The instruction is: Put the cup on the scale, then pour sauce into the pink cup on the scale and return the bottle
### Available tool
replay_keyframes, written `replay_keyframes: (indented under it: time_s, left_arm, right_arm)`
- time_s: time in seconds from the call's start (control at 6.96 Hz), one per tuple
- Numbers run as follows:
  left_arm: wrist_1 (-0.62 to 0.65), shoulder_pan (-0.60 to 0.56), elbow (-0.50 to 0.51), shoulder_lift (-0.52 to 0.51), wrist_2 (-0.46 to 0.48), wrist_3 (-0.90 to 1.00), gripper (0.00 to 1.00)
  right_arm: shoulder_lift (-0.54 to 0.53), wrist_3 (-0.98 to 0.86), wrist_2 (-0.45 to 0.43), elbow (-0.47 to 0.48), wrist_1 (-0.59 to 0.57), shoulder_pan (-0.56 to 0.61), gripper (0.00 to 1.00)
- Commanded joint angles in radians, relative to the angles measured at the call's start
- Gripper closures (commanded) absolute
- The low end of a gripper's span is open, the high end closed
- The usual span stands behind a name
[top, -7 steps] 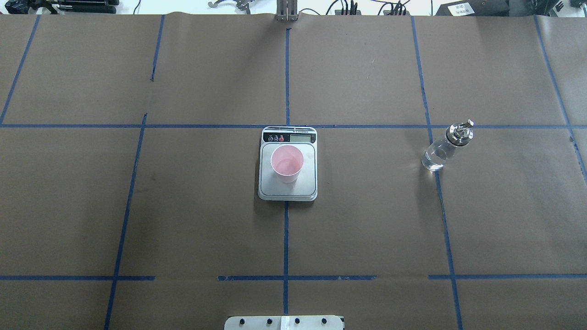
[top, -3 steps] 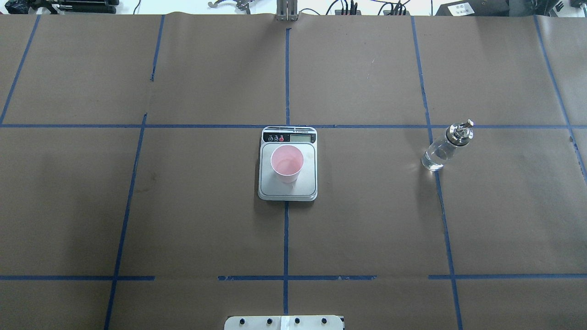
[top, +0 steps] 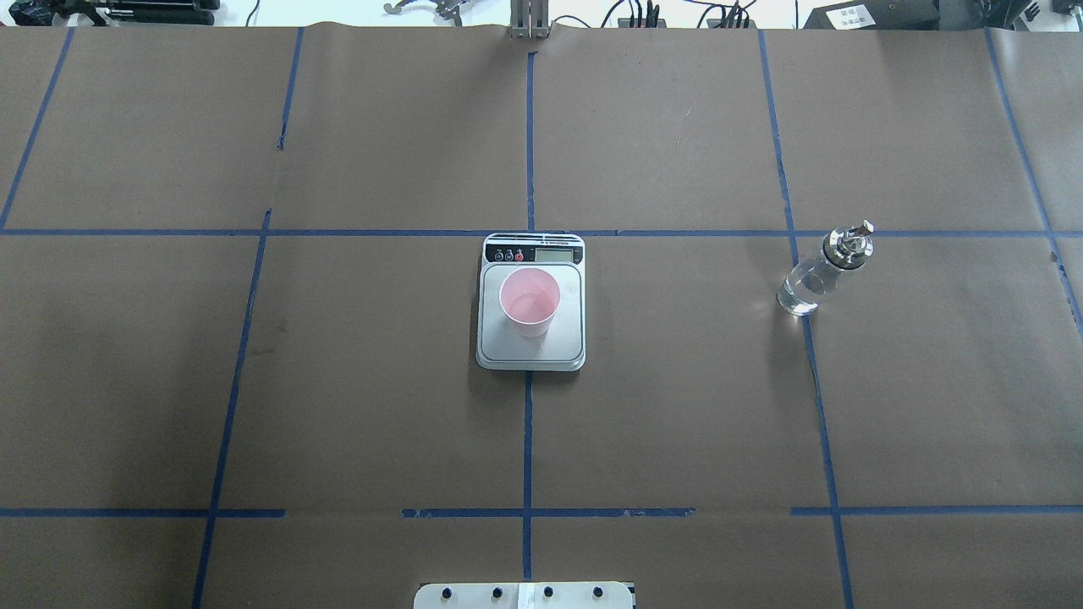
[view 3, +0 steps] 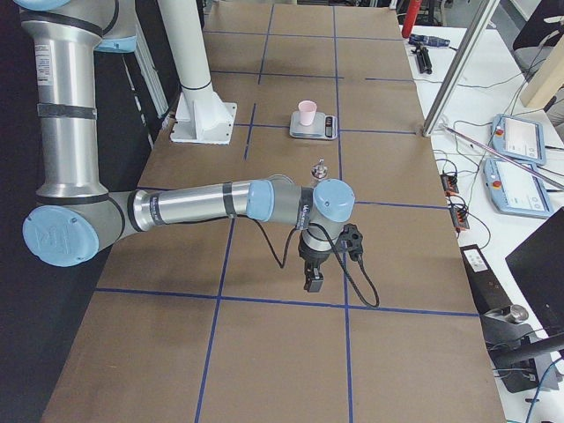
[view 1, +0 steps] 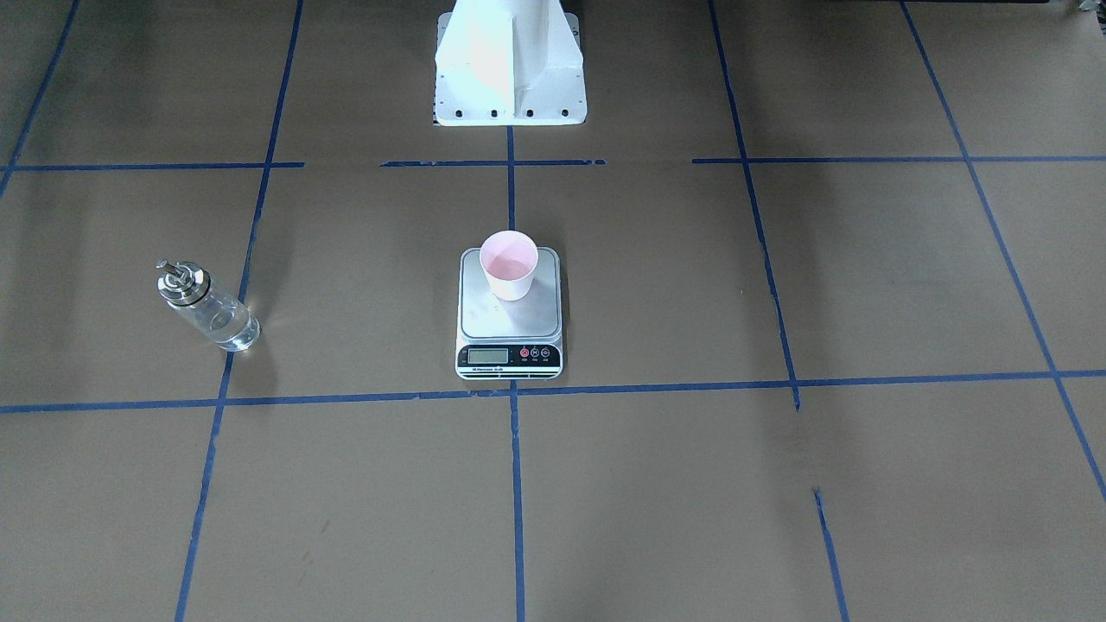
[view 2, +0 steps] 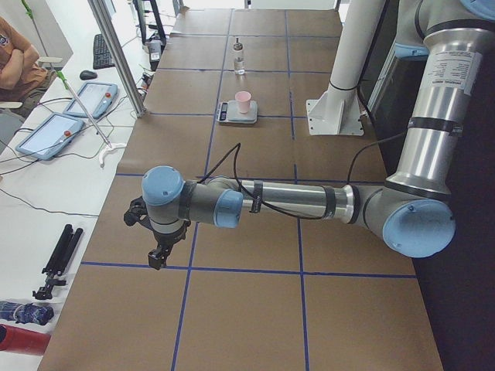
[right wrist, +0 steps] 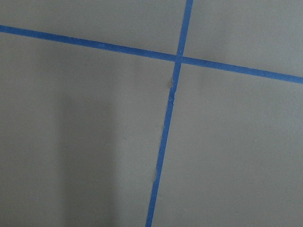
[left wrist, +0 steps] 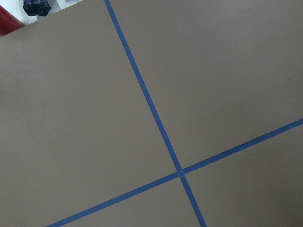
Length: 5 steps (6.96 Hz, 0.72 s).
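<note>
A pink cup (top: pixel 529 298) stands upright on the steel platform of the scale (top: pixel 568 342) at the centre of the brown, blue-taped tabletop (top: pixel 338 406). The clear glass bottle (top: pixel 814 275) stands upright well apart, on the robot's right. Both arms hang well above opposite ends of the tabletop. Whether the left end effector (view 2: pixel 158 257) or the right end effector (view 3: pixel 313 282) is released or clenched cannot be told.

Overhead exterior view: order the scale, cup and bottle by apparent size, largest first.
1. The scale, clearly the largest.
2-3. The cup and the bottle are too close to rank: the cup looks wider, the bottle longer.
</note>
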Motion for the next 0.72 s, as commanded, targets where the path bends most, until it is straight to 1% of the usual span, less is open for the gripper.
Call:
replay_keyframes:
  time_s: [0.0,0.14,0.29,0.43,0.57]
  left_arm:
    - [0.069,0.073,-0.015,0.029,0.138,0.006,0.0]
    - [0.082,0.072,0.001,0.039,0.097,0.006,0.0]
    - [0.084,0.07,-0.019,0.074,0.003,0.008,0.0]
    - [0.085,0.067,-0.056,0.088,-0.026,0.008,0.0]
    - [0.11,0.069,-0.102,0.105,-0.027,0.008,0.0]
  right_arm:
    - [-0.001,-0.001,-0.002,-0.001,0.0,0.0,0.0]
    - [-0.003,-0.001,-0.002,-0.004,0.0,0.0,0.0]
    - [-0.007,-0.001,-0.002,-0.007,0.0,0.002,0.0]
    - [-0.013,0.002,-0.002,-0.01,0.0,0.002,0.0]
    - [-0.015,0.002,-0.002,-0.013,0.0,0.005,0.0]
